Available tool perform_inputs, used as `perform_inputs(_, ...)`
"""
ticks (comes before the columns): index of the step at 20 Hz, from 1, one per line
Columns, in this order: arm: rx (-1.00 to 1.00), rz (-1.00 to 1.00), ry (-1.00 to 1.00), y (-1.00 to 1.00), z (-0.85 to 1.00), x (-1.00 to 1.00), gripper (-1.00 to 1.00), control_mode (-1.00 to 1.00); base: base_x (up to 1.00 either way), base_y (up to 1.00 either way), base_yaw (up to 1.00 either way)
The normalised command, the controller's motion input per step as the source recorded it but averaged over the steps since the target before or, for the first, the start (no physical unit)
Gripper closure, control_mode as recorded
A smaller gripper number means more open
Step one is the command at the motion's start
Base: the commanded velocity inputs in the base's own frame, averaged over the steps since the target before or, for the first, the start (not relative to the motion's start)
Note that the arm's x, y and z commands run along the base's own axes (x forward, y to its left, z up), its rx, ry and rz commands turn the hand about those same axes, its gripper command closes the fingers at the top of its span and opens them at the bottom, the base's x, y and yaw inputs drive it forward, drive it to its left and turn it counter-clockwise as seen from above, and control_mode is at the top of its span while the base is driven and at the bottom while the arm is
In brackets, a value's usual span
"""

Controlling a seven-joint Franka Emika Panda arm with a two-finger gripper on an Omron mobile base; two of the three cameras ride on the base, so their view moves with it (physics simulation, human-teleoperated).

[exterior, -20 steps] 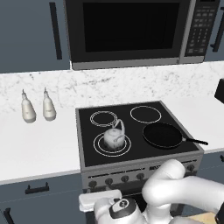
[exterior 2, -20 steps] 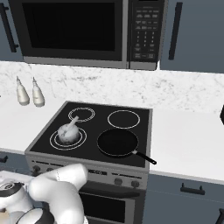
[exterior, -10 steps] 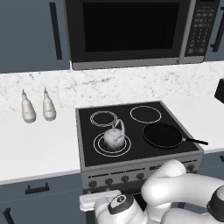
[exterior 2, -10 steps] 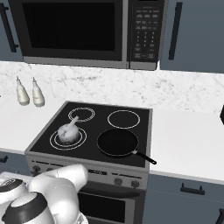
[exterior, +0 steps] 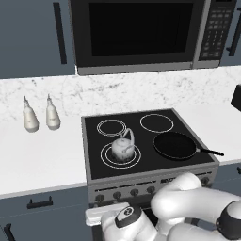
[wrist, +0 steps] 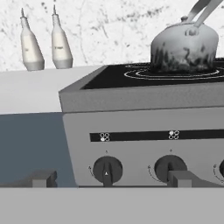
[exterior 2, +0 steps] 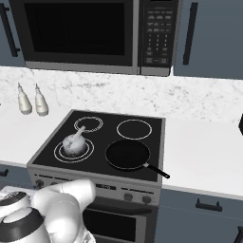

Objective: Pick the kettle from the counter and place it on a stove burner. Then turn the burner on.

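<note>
The kettle (exterior: 122,148) sits on the front-left stove burner (exterior: 106,158), up and to the right of the gripper (wrist: 106,180), whose spread, empty fingertips face the stove's left knob (wrist: 107,169). Two bottles (exterior: 39,114) stand on the white counter (exterior: 42,155) beside the stove, and a black pan (exterior: 175,145) lies on the front-right ring.

Arm folded low — gripper (wrist: 107,178) jaws spread wide.

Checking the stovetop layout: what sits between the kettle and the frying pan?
Nothing; in the right base view only bare black glass separates the kettle from the frying pan.
</note>
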Motion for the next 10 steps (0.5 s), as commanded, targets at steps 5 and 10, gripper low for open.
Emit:
perform_inputs(5, -0.02, 0.00, 0.01, 0.00, -0.07, 0.26, -1.00, -1.00, 0.00, 0.00, 0.00)
perform_inputs(10, 0.00, 0.00, 0.01, 0.00, -0.20, 0.06, -1.00, -1.00, 0.00, 0.00, 0.00)
